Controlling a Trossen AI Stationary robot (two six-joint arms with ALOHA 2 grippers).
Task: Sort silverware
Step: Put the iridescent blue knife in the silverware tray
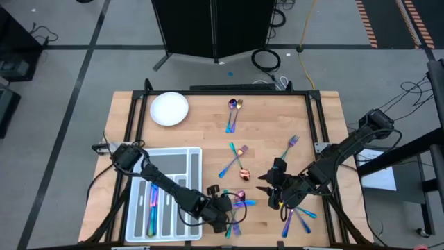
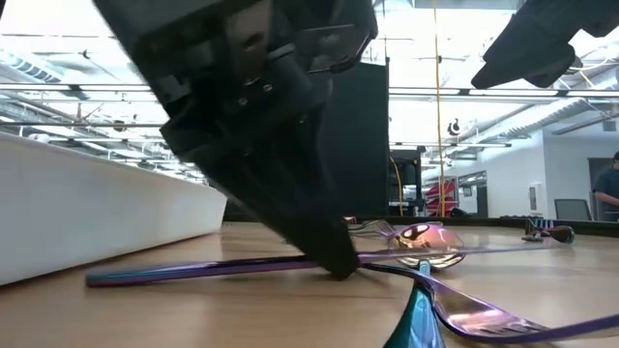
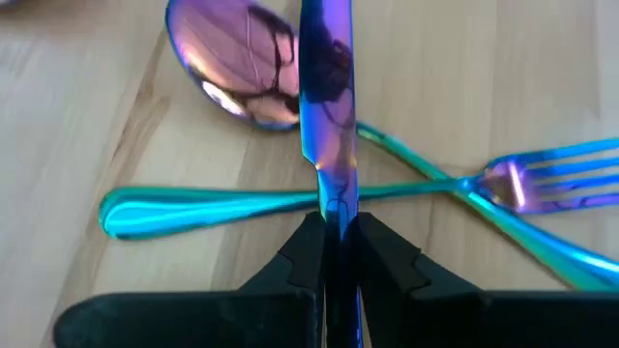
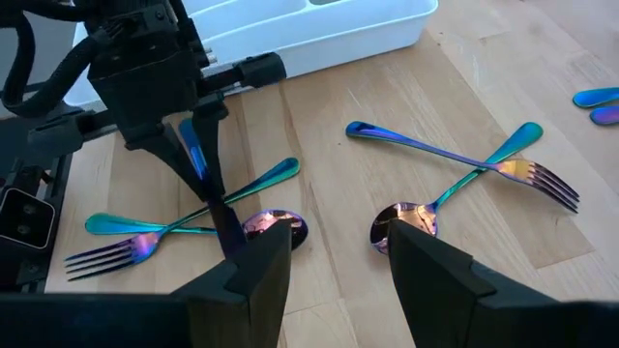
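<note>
Left hand (image 3: 334,253) pinching the knife (image 3: 326,116) low over a crossed fork (image 3: 551,174) and spoon (image 3: 237,58); lifting crooked could drag them along

I see a lab or industrial workspace: a wooden table (image 1: 208,132) on a grey concrete floor (image 1: 69,62), loose cables (image 1: 266,59), a black cabinet (image 1: 211,28), striped floor tape (image 1: 385,24), and exposed ceiling beams (image 2: 77,92).
</note>
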